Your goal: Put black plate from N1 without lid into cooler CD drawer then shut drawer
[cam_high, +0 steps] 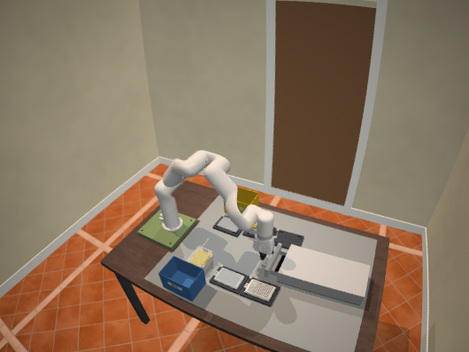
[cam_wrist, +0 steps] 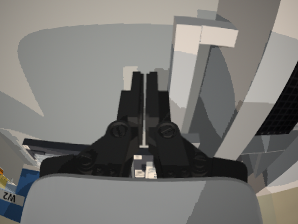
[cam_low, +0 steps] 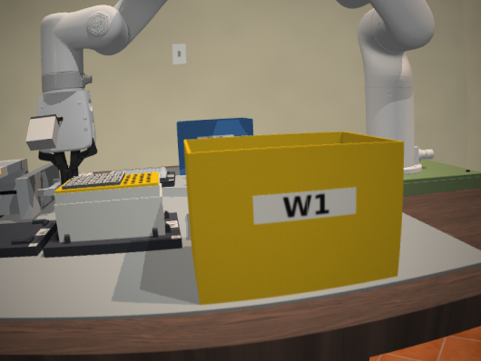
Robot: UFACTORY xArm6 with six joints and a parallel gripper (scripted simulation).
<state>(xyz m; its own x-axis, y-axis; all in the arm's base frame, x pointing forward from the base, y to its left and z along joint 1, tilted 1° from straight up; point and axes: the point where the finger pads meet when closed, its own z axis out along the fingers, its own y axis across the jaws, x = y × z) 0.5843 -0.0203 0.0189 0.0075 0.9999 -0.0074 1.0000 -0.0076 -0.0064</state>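
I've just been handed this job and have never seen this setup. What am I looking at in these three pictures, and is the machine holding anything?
The machine is one white jointed arm bolted to a green base plate on a bench.

The first picture looks down from high up. The second is taken low from the bench edge, behind the yellow bin marked W1. The third comes from a camera on the arm's wrist, looking along its black claw.

On the bench are:
- a blue bin;
- a tip box;
- two pale plates in dark nests;
- an empty dark nest behind the claw;
- the long grey cooler.

The cooler's drawer stands slightly open toward the arm.

The claw is down beside the drawer's front. Its fingers are shut together and hold nothing.
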